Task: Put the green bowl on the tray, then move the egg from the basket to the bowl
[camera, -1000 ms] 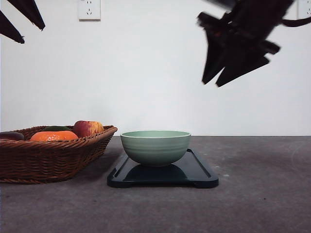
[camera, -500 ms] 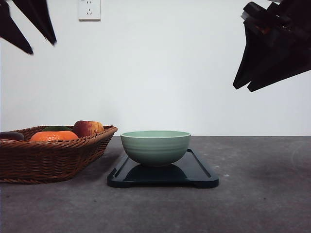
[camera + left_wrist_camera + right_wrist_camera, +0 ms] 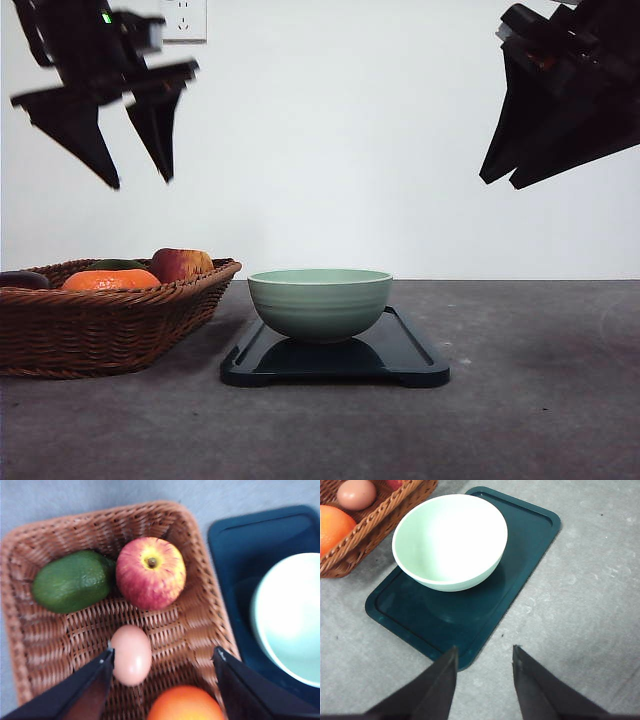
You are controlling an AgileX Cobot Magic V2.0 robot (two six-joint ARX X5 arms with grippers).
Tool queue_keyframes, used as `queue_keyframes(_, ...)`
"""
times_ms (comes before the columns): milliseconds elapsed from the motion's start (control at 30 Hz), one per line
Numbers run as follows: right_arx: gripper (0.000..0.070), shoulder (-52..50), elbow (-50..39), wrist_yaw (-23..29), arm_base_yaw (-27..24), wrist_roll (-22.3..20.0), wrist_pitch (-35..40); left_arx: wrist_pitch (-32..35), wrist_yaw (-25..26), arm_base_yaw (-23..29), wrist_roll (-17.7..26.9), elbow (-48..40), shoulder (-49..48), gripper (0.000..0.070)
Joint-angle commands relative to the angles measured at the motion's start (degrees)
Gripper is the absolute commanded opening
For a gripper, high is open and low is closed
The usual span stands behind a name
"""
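We see the green bowl (image 3: pixel 320 303) sitting on the dark tray (image 3: pixel 410 352), just beside the basket (image 3: pixel 110 325). The bowl has nothing in it. The egg (image 3: pixel 131 654) lies in the basket, near a red apple (image 3: pixel 150 573), a green avocado (image 3: pixel 73 581) and an orange (image 3: pixel 185 704). Our left gripper (image 3: pixel 138 180) hangs high over the basket with its fingers spread apart, holding nothing. Our right gripper (image 3: pixel 484 654) is up in the air near the tray, its fingers apart and empty too.

Plain white wall (image 3: pixel 320 150) with a socket (image 3: pixel 184 20) (seemingly a power outlet) behind a grey tabletop (image 3: pixel 530 400).
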Motion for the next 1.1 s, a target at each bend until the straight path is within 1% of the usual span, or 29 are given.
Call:
queue_keyframes(0, 0.0215, 0.4, 0.3, 0.0, 0.3, -0.6, 0.5, 0.2, -1.0, -0.2, -0.2, 1.7, 2.1, 0.0411)
queue_keyframes(133, 0.0215, 0.4, 0.3, 0.0, 0.3, -0.6, 0.5, 0.1, -1.7, 0.1, -0.2, 1.8, 5.4, 0.0411)
queue_keyframes(300, 0.0215, 0.4, 0.3, 0.0, 0.3, -0.6, 0.5, -0.5, -4.1, 0.2, -0.2, 1.8, 8.9, 0.0418)
queue_keyframes(367, 0.0215, 0.4, 0.3, 0.0, 0.3, -0.6, 0.5, -0.2, -4.1, 0.5, -0.2, 1.8, 10.0, 0.0433)
queue_keyframes(467, 0.0215, 0.4, 0.3, 0.0, 0.3, -0.5, 0.5, 0.7, -4.1, 0.8, -0.2, 1.8, 11.5, 0.0433)
queue_keyframes(667, 0.0215, 0.4, 0.3, 0.0, 0.3, -0.5, 0.5, 0.5, -4.1, 1.8, -0.2, 1.8, 14.2, 0.0432)
queue_keyframes(1067, 0.0214, 0.4, 0.3, 0.5, 0.3, -0.5, 0.6, 2.3, -4.0, 2.0, 0.0, 1.8, 15.4, 0.0432)
